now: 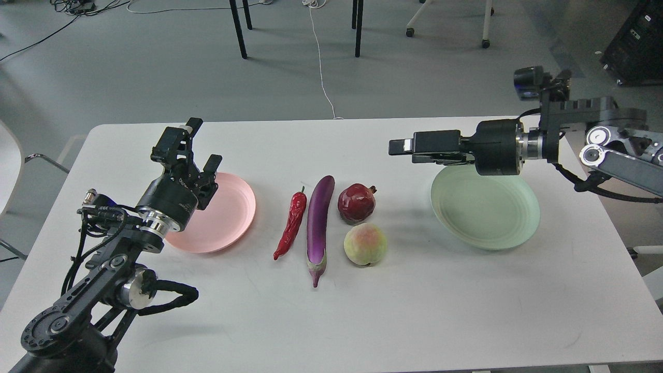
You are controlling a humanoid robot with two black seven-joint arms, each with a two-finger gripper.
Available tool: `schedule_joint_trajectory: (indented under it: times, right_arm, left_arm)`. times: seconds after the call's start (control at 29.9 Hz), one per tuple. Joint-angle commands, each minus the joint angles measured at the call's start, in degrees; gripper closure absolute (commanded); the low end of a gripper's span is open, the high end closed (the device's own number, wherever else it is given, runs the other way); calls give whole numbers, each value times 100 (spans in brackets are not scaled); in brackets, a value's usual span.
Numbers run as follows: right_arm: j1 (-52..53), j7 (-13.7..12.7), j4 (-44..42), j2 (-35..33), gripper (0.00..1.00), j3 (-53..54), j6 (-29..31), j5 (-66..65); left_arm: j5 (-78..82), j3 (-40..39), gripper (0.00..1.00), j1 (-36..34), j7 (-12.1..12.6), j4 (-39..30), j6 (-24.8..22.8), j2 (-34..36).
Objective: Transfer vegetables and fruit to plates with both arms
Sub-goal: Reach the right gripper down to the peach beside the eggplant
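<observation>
A red chili pepper [292,223], a purple eggplant [318,223], a dark red pomegranate [356,202] and a yellow-green peach [365,244] lie together at the table's middle. A pink plate [228,217] lies left of them and a pale green plate [487,212] right of them; both plates hold nothing. My left gripper [206,140] is open and empty above the pink plate's left rim. My right gripper [401,146] points slanting down to the left, above the green plate's far-left rim and to the upper right of the pomegranate. It is seen side-on, so its opening does not show.
The white table [362,321] has bare room in front of and behind the produce. Chair and table legs [238,31] and cables stand on the floor beyond the far edge. A black case [637,41] is at the far right.
</observation>
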Motion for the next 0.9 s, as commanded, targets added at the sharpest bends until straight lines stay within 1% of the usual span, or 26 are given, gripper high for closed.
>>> schedule_joint_trajectory:
  times: [0.0,0.13,0.23,0.67,0.87]
  right_arm:
    - [259,-1,-18,402,2,-464,-1,-989]
    - [295,-1,-184,674,2,-578,-1,-1799]
    - [295,-1,-387,955,2,-736,-1,-2046]
    - [-12,-1,-1213,2080,2,-834,-80,-2038]
    - [-285,-1,-1468,2362,2,-842,-168,-2038]
  left_arm:
    - [0,8,1,17,-5,-47,12,-9]
    - [0,8,1,25,-5,-65,12,-10]
    - [0,8,1,52,-5,-65,12,-10]
    - [0,8,1,61,-5,-100,12,-1]
    - [0,-1,1,69,-5,-100,12,-1]
